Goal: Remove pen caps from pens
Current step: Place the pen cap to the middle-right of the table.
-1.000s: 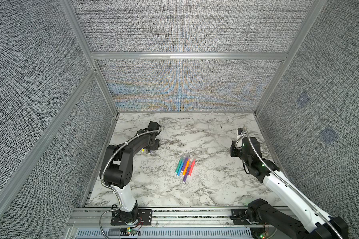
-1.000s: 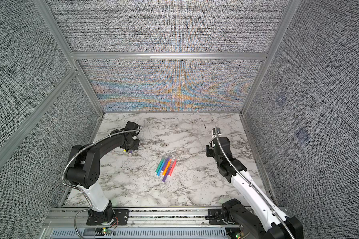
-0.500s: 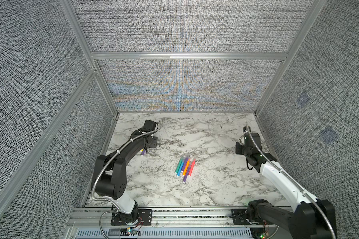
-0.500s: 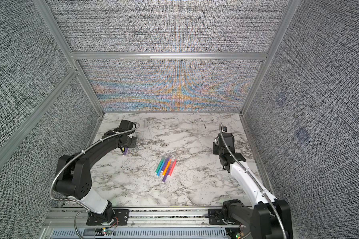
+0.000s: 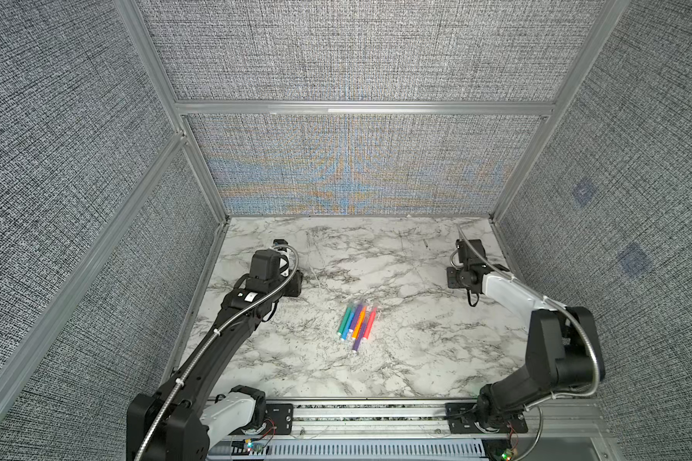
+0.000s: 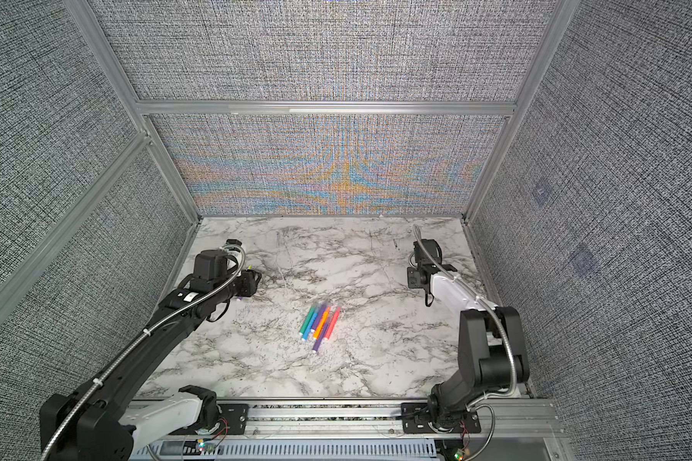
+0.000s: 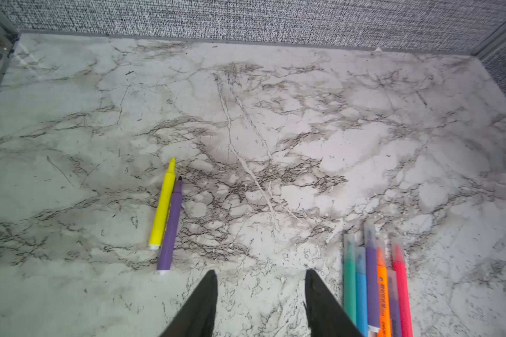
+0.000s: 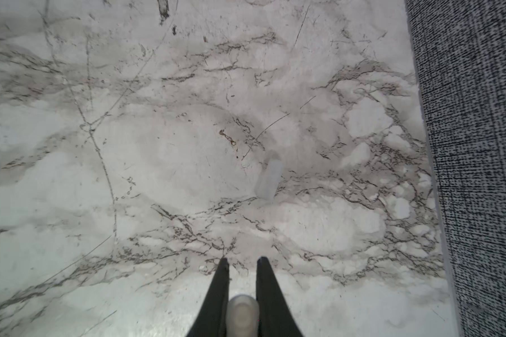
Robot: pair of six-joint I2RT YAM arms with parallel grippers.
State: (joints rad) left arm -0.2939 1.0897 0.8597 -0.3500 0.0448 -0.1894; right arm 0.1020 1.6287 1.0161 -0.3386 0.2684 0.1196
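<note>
Several capped pens (image 5: pixel 356 321) (image 6: pixel 320 321) (image 7: pixel 374 286) lie side by side in the middle of the marble table, clear pen caps (image 7: pixel 369 233) still over their tips. A yellow pen (image 7: pixel 163 207) and a purple pen (image 7: pixel 171 227) lie uncapped together at the left. My left gripper (image 7: pixel 260 271) (image 6: pixel 252 281) stands open and empty just to the right of them. At the far right my right gripper (image 8: pixel 243 259) (image 5: pixel 454 277) is shut on a clear pen cap (image 8: pixel 242 312). Another loose cap (image 8: pixel 269 179) lies on the table ahead of it.
The marble table (image 5: pixel 416 359) is enclosed by grey fabric walls (image 5: pixel 356 167) with aluminium posts. The right wall (image 8: pixel 479 146) runs close beside my right gripper. A metal rail (image 5: pixel 376 411) with both arm bases lines the front edge.
My left jaws have opened, and the purple pen now lies free beside the yellow one. Both arms have changed pose a lot. The right gripper stays shut on its cap.
</note>
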